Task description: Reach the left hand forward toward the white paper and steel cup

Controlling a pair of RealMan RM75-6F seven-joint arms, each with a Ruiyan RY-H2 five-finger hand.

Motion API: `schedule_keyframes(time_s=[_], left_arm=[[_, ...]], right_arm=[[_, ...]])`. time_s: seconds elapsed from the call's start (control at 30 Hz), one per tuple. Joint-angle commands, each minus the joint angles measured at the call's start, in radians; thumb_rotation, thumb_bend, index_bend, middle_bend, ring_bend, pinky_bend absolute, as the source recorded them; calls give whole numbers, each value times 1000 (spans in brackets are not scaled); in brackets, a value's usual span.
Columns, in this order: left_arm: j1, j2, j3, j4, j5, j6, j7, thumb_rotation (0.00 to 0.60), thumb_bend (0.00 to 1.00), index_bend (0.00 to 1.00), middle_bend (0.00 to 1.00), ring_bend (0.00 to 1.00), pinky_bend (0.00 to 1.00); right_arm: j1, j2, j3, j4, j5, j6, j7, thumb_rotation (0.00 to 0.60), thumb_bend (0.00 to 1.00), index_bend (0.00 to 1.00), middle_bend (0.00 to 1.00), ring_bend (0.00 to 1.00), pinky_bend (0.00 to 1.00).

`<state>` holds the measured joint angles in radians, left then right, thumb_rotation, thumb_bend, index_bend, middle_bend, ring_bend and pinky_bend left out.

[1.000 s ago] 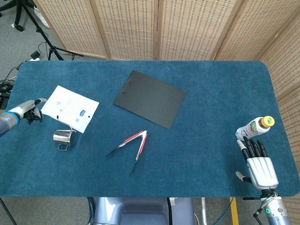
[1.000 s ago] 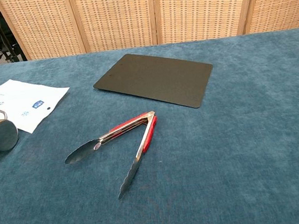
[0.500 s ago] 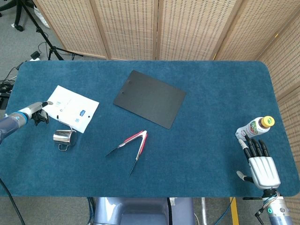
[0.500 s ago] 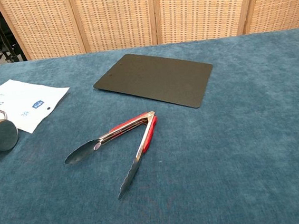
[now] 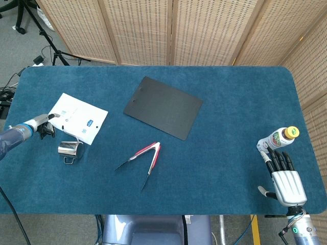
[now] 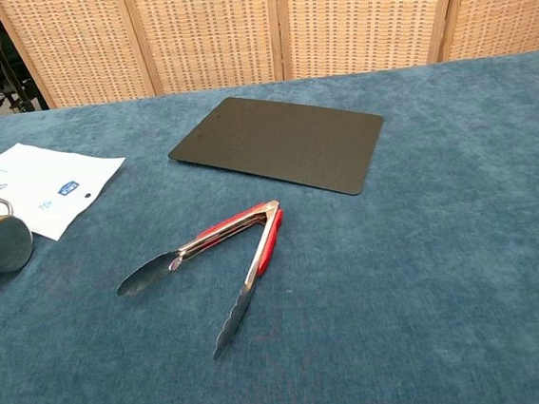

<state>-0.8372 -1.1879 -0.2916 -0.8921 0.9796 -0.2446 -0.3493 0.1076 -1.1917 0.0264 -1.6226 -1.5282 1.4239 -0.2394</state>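
The left hand [image 5: 45, 124] had crept forward until its fingertips reached the near edge of the white paper sheet [image 5: 76, 118]; its grasp was unclear. The small steel cup [image 5: 68, 149] lay on its side just beside, so the reach looked nearly complete

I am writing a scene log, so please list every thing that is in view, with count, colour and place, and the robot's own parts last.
white paper: one, white with small blue print, left part of the table.
steel cup: one, shiny silver, just in front of the paper.
clipboard: one, black, lying flat at the table's middle, far side.
tongs: one, steel with red handles, centre front.
bottle: one, white with yellow cap, right edge.
table: one, blue cloth.
left hand: at the paper's left edge.
right hand: fingers apart, beside the bottle.
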Motion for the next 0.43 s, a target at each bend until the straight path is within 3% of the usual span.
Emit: schedule_keyframes(time_s=[0.03,0.43], left_arm=[[0,-8,5,10,-3,1,5,600,1000,0,665,780,641],[9,-27,3,32,-23,-1,24,600,1000,0,665,780,641]], right_arm=[[0,0,0,1,0,0,-1,600,156,0,0,0,0],[1,-3,-3,2,0,-3,-7,600,156,0,0,0,0]])
